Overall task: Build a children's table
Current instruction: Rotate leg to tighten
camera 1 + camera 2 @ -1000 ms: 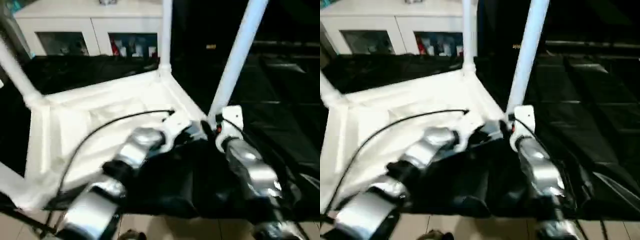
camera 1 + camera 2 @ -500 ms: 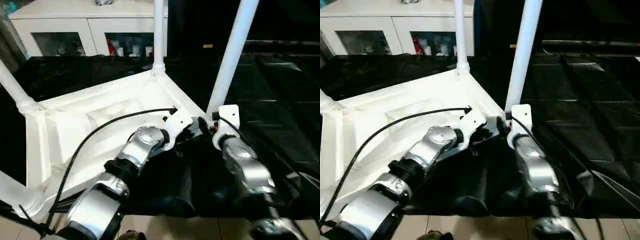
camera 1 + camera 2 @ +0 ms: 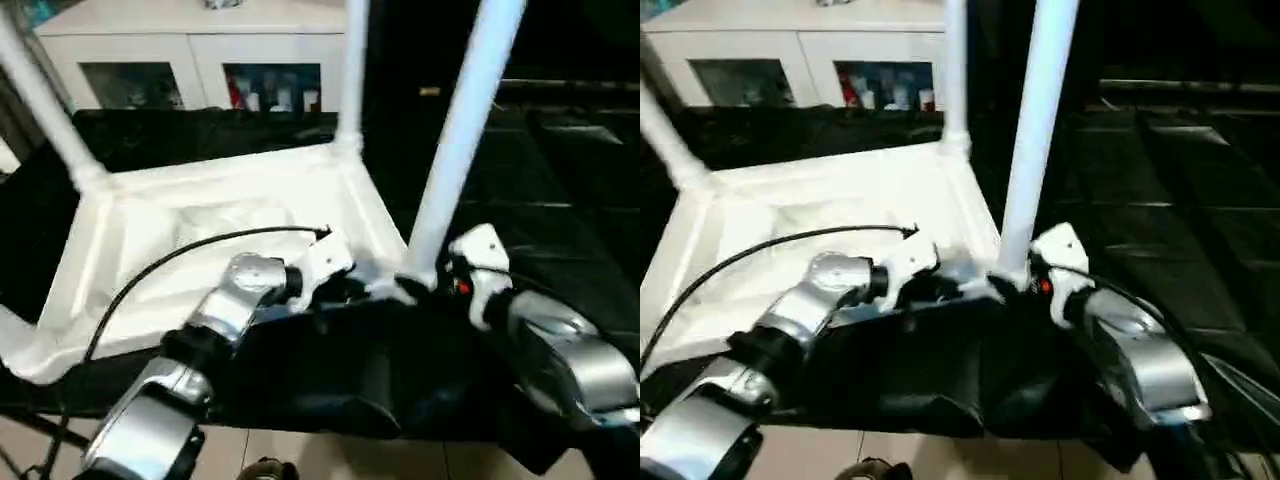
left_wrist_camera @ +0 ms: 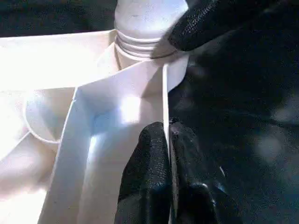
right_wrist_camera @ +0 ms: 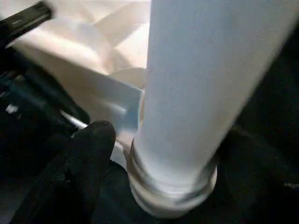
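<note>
The white table top (image 3: 220,215) lies upside down on a black cloth (image 3: 560,170), so its legs point up. The left gripper (image 4: 167,154) pinches the rim and moves with it. The right gripper (image 5: 154,154) sits wide around the near leg (image 3: 460,130), ready to twist it.

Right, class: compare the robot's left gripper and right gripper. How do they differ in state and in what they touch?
The left gripper is shut, pinching the thin rim of the upturned table top; the right gripper is open, its fingers either side of the leg. Left works the flat edge, right the round tube base. Both have black fingers, at the same corner.
</note>
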### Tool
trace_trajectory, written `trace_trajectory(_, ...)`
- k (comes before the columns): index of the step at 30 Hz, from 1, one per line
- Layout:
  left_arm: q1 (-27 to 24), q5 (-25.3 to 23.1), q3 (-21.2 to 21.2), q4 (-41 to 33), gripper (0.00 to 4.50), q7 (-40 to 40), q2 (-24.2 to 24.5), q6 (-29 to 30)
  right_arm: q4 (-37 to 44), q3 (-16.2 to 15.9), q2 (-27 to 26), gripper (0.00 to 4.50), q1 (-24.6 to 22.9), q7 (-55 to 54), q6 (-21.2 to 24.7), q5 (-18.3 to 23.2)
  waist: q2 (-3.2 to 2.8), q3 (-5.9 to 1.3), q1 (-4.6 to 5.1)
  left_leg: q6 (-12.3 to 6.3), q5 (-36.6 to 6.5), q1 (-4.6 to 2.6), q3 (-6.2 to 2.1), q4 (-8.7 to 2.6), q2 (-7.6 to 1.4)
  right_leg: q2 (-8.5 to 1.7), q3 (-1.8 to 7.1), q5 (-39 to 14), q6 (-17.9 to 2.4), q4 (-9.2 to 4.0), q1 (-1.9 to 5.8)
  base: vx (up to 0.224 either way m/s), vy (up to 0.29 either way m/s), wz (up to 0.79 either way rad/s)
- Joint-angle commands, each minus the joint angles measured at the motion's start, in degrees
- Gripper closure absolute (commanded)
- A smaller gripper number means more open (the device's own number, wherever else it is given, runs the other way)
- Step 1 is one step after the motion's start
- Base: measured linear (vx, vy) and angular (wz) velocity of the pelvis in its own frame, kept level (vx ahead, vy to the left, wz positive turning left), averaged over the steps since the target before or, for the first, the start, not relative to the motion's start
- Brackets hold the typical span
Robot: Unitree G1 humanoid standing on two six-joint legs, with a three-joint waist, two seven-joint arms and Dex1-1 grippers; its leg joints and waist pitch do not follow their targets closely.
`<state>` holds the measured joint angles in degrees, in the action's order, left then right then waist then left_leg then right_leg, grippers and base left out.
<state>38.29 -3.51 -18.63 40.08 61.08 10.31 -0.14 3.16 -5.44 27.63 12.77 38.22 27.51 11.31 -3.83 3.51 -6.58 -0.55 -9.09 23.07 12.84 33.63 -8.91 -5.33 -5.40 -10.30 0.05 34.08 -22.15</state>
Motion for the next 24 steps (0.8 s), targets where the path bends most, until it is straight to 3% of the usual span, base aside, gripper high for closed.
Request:
trace_trajectory(1, 0.0, 2.4, -0.6, -3.9, 4.50, 4.0, 0.8, -1.6, 1.9, -1.1, 1.1, 0.82, -0.5, 2.3, 0.9, 0.5, 1.03, -4.09, 0.06, -0.80, -17.3, -2.24, -3.39, -4.18, -5.57, -5.42, 3.70, -15.1, -11.0, -4.44, 1.59, 0.000, 0.000, 0.00)
trace_trajectory(14, -2.4, 3.4, -0.7, -8.6, 4.50, 7.6, 3.5, 0.4, 1.5, -2.0, 3.0, 0.82, -0.6, 4.5, 2.1, 0.1, 1.28, -4.17, -0.14, -0.73, -15.6, -2.09, -3.30, -3.94, -5.39, -5.55, 3.74, -14.7, -11.1, -4.26, 1.67, 0.000, 0.000, 0.00)
trace_trajectory(24, -2.8, 3.4, -0.5, -9.3, 4.50, 7.5, 3.7, 1.2, 1.6, -1.6, 2.9, 1.67, -0.6, 4.6, 2.5, 0.5, 1.15, -4.20, -0.10, -1.18, -15.0, -2.09, -3.28, -3.83, -5.32, -5.37, 3.65, -13.8, -11.3, -4.15, 1.68, 0.000, 0.000, 0.00)
